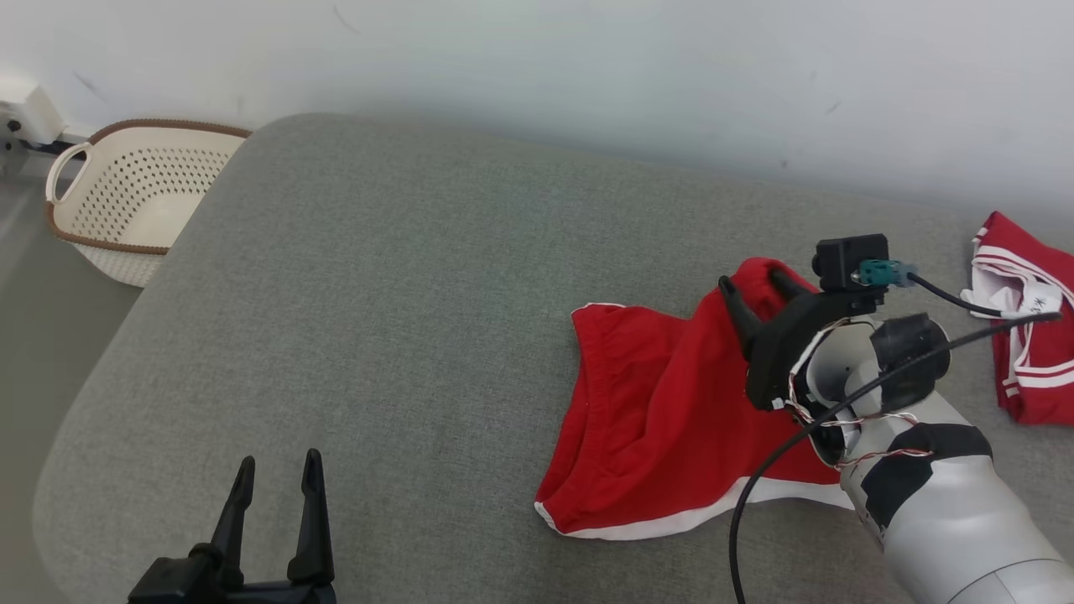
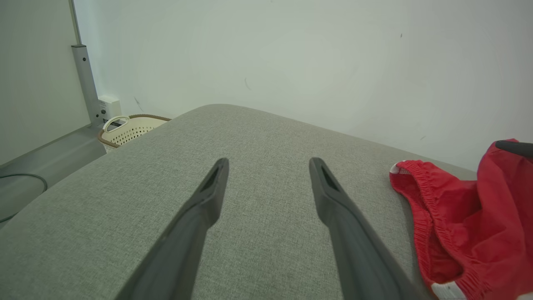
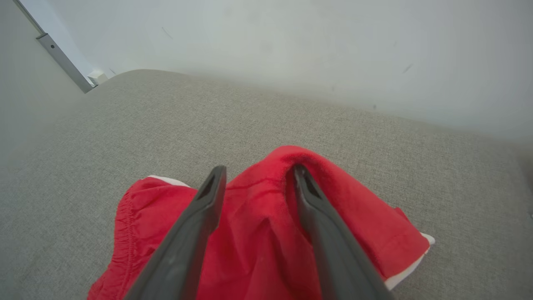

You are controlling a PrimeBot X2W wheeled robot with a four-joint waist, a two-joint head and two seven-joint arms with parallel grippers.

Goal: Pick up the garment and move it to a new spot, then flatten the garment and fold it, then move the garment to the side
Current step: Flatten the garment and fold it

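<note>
Big grey fabric-covered table (image 1: 377, 294) across the whole view, its near edge cut off at the bottom of the head view. On its right half lie the red shorts (image 1: 646, 419), white trim along the hem and elastic waistband facing left. They are rumpled, not flat, and their right part is lost behind the pale right forearm (image 1: 948, 503).

Off the table's far left corner stands a cream perforated laundry basket (image 1: 126, 201), one side hidden by the table edge. At the far right lies a second red-and-white garment (image 1: 1036, 369), cut off by the frame, its label too small to read.

The right hand (image 1: 751, 281) is over the shorts with its fingers parted. In the wrist view a hump of red cloth is draped over the tip of one finger (image 3: 329, 233); whether the tip hooks it or merely sits under it is hard to tell.

The left hand (image 1: 277, 512) is at lower left with its fingers spread wide, empty above bare table, well apart from the shorts, its base cropped.
</note>
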